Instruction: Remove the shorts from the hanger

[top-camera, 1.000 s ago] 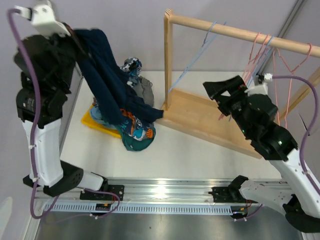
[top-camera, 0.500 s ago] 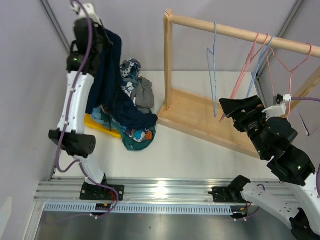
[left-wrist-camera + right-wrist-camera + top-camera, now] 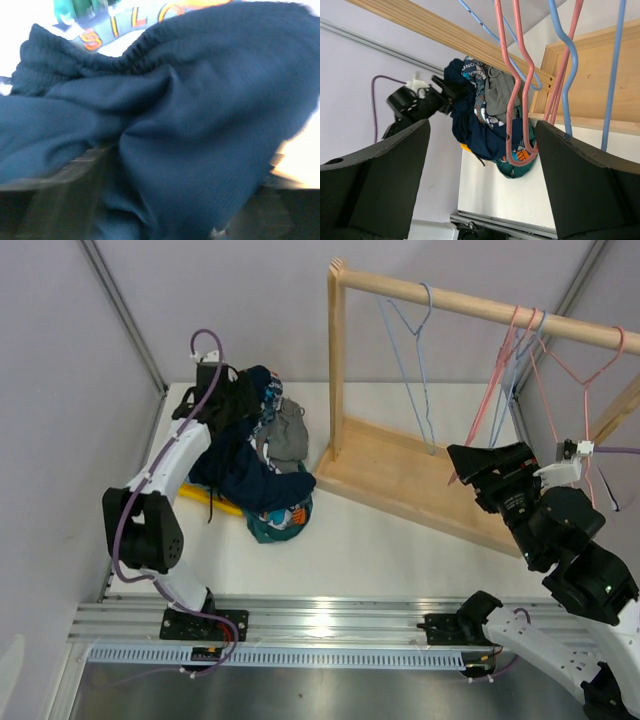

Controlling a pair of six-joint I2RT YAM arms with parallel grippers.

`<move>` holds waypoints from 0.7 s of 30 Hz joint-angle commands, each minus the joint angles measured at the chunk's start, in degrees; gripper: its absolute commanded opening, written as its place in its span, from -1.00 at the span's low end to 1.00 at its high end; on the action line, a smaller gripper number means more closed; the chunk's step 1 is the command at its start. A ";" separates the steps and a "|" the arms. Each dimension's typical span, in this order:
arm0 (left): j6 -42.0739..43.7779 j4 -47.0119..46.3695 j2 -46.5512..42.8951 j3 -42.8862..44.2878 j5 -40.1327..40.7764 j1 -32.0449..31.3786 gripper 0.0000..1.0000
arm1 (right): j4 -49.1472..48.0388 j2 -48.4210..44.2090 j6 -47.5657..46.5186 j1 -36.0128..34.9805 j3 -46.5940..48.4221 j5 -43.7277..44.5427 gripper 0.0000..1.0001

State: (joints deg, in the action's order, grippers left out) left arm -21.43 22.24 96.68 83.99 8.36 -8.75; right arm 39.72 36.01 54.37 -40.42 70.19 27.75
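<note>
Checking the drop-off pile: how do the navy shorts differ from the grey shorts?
The navy shorts sprawl across the top of the pile, draped against the left gripper. The grey shorts sit bunched at the edge nearest the rack post, away from that gripper. Navy covers far more area. Both lie loose in one heap.

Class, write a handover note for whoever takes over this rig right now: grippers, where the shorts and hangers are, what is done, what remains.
Left gripper: at the pile's top, navy shorts filling its camera view; open.
Right gripper: open, empty, near the pink hangers.
Shorts pile: on the table, left of the wooden rack.
Done: every hanger in view, blue hanger included, hangs bare.
Left: probably only pulling the left gripper clear of the navy shorts.
</note>
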 commanded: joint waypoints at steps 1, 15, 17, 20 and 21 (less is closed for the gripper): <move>-0.02 0.52 -9.12 6.96 0.59 0.05 0.98 | 0.88 -0.76 -0.05 -0.27 0.82 1.61 0.82; 5.53 6.24 -47.69 -7.02 -13.10 -0.56 0.98 | 0.70 -5.59 -13.67 -0.09 0.66 -2.25 0.88; 4.03 5.71 -54.64 -14.76 -14.68 -0.56 0.99 | -0.60 -8.74 -14.72 -0.09 -4.78 -5.14 0.90; 3.94 5.53 -69.82 -26.03 -14.96 -0.56 0.98 | -3.60 -14.36 -14.38 -0.09 -13.66 -7.61 0.90; 4.46 5.97 -71.97 -29.11 -14.43 -0.56 0.98 | -4.30 -15.95 -14.12 -0.09 -15.68 -7.97 0.90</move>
State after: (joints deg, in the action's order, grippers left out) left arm -17.06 26.24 29.74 62.87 -3.62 -9.15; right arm 37.89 23.81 41.89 -40.36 59.88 23.35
